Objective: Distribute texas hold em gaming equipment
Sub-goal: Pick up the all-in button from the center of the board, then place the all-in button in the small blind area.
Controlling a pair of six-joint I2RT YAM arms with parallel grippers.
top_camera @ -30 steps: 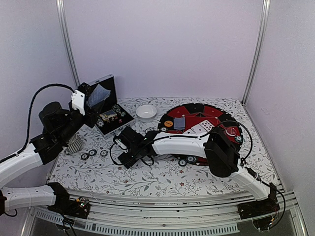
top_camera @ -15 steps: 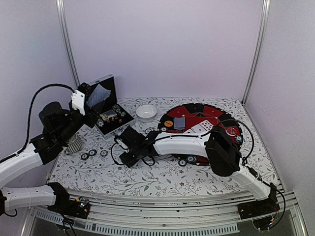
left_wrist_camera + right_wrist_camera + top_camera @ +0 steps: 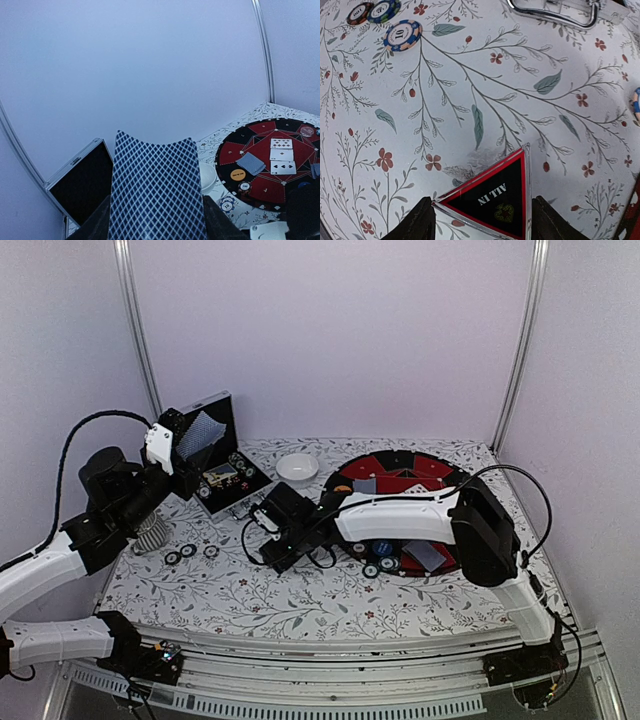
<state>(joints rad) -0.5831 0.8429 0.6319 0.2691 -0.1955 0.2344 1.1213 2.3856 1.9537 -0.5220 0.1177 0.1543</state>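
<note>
My left gripper (image 3: 157, 231) is raised at the back left, shut on playing cards (image 3: 156, 190) with blue diamond backs; they stand upright between its fingers (image 3: 95, 227). From above, those cards (image 3: 200, 430) show in front of the open case. My right gripper (image 3: 480, 227) hangs low over the flowered cloth, shut on a black, red-edged triangular "ALL IN" marker (image 3: 497, 200). In the top view the right gripper (image 3: 270, 540) is left of the round red-and-black mat (image 3: 400, 472). Poker chips (image 3: 402, 35) lie ahead of it.
A black silver-edged case (image 3: 222, 465) stands open at the back left, a white bowl (image 3: 297, 467) beside it. Cards (image 3: 281, 155), an orange disc (image 3: 238, 174) and chips (image 3: 380, 566) lie on or by the mat. Three chips (image 3: 188, 552) lie at the left.
The right arm's elbow has swung to the right and its gripper has shifted slightly right, its jaws narrowing onto the triangle marker. The left arm has not moved.
</note>
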